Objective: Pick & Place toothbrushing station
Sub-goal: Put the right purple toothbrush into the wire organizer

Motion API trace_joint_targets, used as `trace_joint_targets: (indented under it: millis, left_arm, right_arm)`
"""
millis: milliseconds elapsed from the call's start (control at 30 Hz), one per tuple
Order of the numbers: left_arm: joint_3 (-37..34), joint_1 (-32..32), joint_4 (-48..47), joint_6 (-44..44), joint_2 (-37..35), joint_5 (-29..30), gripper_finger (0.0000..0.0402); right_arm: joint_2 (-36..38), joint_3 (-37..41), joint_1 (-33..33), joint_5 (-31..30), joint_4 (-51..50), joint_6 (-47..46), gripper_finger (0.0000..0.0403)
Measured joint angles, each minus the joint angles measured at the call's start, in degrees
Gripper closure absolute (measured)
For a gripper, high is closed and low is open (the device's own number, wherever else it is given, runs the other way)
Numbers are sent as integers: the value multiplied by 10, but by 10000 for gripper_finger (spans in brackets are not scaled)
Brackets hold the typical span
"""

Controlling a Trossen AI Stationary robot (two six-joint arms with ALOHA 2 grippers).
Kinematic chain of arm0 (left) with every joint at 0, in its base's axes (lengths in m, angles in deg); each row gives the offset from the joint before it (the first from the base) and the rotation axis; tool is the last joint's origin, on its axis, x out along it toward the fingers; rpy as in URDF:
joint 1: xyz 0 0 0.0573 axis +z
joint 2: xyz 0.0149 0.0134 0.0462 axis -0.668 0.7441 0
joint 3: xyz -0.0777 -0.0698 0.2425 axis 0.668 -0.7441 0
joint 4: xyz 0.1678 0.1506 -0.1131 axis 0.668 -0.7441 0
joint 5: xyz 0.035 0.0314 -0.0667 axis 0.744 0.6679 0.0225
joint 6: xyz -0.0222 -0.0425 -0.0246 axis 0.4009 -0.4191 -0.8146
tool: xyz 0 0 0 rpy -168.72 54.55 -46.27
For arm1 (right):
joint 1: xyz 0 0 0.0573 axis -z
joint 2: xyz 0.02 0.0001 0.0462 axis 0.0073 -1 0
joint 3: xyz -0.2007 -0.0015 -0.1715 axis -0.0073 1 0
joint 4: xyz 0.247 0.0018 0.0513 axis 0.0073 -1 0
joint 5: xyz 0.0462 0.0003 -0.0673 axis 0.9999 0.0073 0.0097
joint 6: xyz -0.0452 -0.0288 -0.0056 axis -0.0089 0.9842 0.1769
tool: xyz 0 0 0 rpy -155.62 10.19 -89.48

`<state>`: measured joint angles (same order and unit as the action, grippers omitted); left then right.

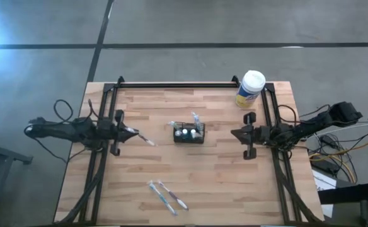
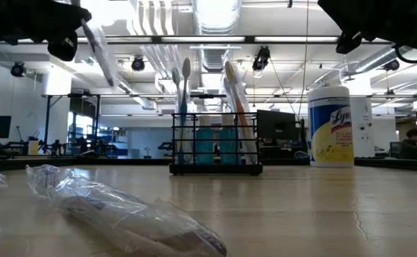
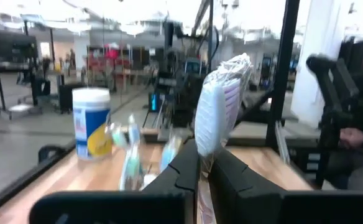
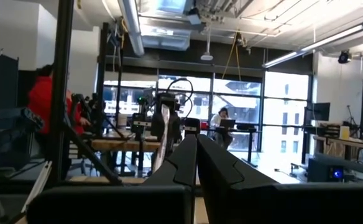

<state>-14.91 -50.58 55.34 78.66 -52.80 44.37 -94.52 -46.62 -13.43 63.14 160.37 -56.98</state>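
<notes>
The toothbrushing station's black wire-mesh basket [image 1: 189,133] stands on its base at the table's middle. Several toothbrushes stand upright in it [image 2: 183,107], together with white-capped teal containers [image 2: 215,146]. My left gripper [image 1: 132,132], left of the basket, is shut on a plastic-wrapped toothbrush [image 1: 146,139]. My right gripper [image 1: 234,133], right of the basket, is shut with nothing between its fingers [image 4: 196,144]. Two more wrapped toothbrushes [image 1: 168,196] lie flat near the front edge. My left gripper pinches the wrapped toothbrush between its two fingers [image 3: 184,168], through the plastic wrapper. The fingers come in level from the table's left. The toothbrush's wide wrapped end [image 3: 217,102] sticks out past the fingertips toward the basket. It is lifted clear of the table [image 2: 98,50].
A white-lidded, yellow-labelled canister [image 1: 250,88] stands at the far right corner. A black frame [image 1: 171,84] runs along the table's far, left and right edges. Bare wood lies between the basket and the flat-lying toothbrushes near the front edge. People sit beyond the table.
</notes>
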Motion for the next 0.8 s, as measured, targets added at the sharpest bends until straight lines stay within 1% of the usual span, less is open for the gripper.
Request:
trace_joint_targets:
  millis: [100,200,367,500,600,700,800]
  left_arm:
    - [-1,0,71,11,41,0,385]
    - [14,1,100,35,100,3,385]
    - [57,8,128,53,208,53,385]
    - [101,14,138,69,288,55,385]
    - [127,15,129,81,344,55,385]
    - [157,16,163,102,386,57,385]
    - [182,17,154,118,422,67,385]
  right_arm:
    - [-1,-7,0,0,0,2,394]
    - [-4,-14,0,0,-2,3,394]
    - [-15,-21,0,0,-4,11,394]
    - [-21,-22,0,0,-6,11,394]
    - [-20,-22,0,0,-4,13,394]
    - [-20,-22,0,0,-5,13,394]
    - [-20,-22,0,0,-5,13,394]
